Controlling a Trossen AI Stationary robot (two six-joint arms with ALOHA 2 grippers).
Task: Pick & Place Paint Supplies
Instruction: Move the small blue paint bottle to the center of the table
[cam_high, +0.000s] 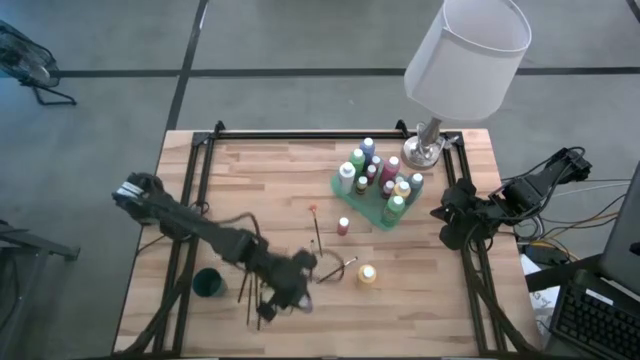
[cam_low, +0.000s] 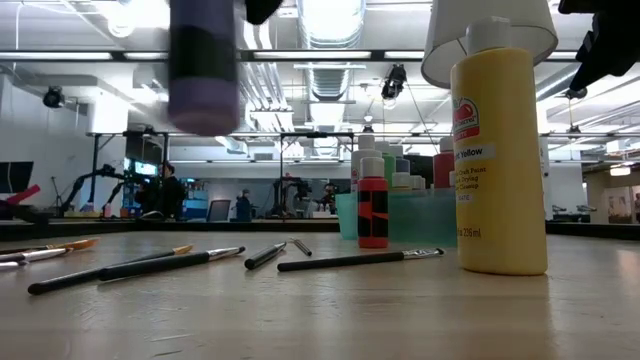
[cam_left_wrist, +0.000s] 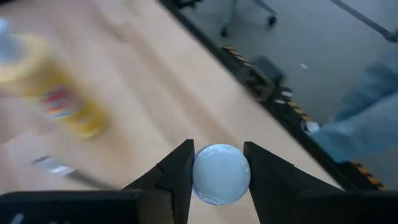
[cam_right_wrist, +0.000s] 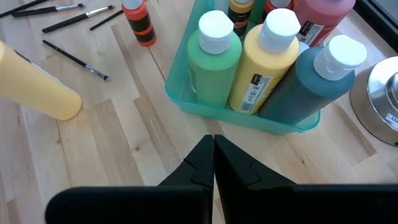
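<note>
White-capped bottle (cam_left_wrist: 221, 173) gripped in left claw (cam_left_wrist: 219, 177) — half-open jaws.

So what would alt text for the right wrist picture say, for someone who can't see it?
Green tray on a wooden table holding green, yellow and teal paint bottles with white caps. The right gripper sits shut in front; a yellow bottle, a red bottle and brushes are beyond.

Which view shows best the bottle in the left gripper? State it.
The left wrist view: the white-capped bottle sits clamped between the left gripper's fingers. The low view shows its purple body lifted and blurred. The high view shows only a bit of it; the right wrist view misses it.
</note>
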